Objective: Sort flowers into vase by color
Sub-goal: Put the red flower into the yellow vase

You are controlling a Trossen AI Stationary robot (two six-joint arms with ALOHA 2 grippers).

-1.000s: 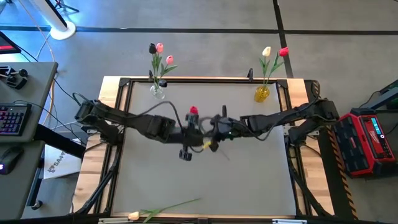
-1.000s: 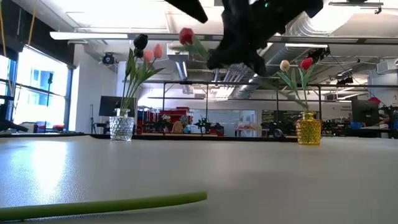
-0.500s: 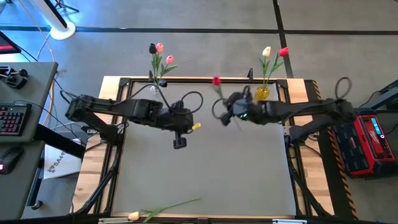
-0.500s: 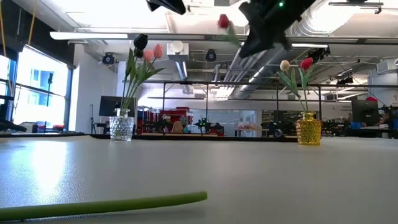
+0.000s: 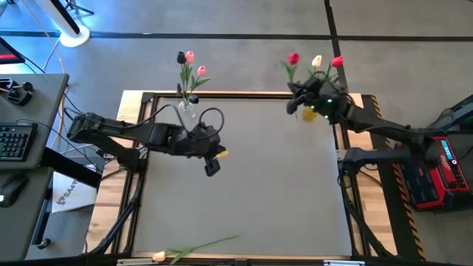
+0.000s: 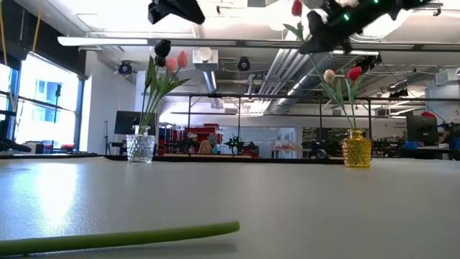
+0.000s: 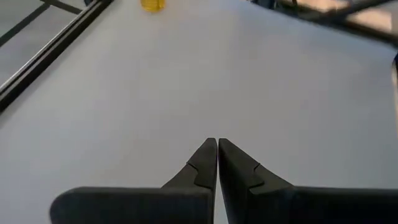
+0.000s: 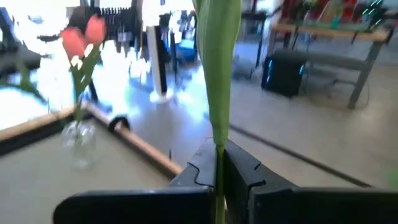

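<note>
Red tulip (image 5: 293, 58) upright in the right pincer (image 5: 299, 102); cream tulip (image 5: 194, 249) flat at the table's near edge.

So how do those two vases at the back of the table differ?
The clear vase is colourless cut glass; the yellow vase is amber. The clear one holds pink tulips and a near-black one; the yellow one holds a cream tulip and a red one. The right gripper holds a red tulip above the yellow vase, while nothing hangs over the clear one. Both stand upright.
</note>
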